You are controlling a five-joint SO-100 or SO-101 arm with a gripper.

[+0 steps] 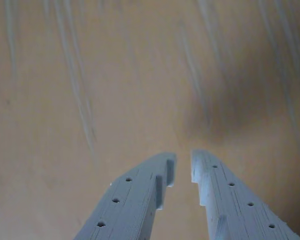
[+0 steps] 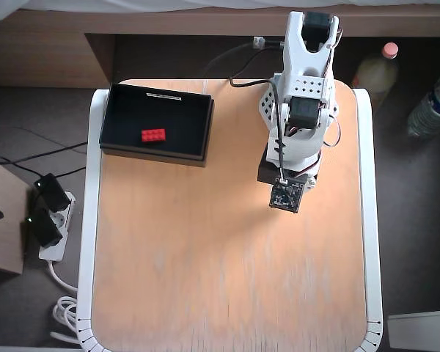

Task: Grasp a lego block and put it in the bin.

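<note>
The red lego block [image 2: 153, 134] lies inside the black bin [image 2: 121, 106] at the table's back left in the overhead view. The white arm [image 2: 302, 110] stands folded at the back right, well apart from the bin. Its gripper is hidden under the wrist there. In the wrist view my gripper [image 1: 184, 159] points down at bare wooden tabletop. Its two grey fingers [image 1: 140, 195] stand almost together with a narrow gap and nothing between them. Block and bin are out of the wrist view.
The wooden table [image 2: 227, 279] has a white rim. Off the table at the right stand two bottles [image 2: 376, 70] [image 2: 431, 106]. A power strip with plugs and cables [image 2: 48, 220] lies on the floor at the left.
</note>
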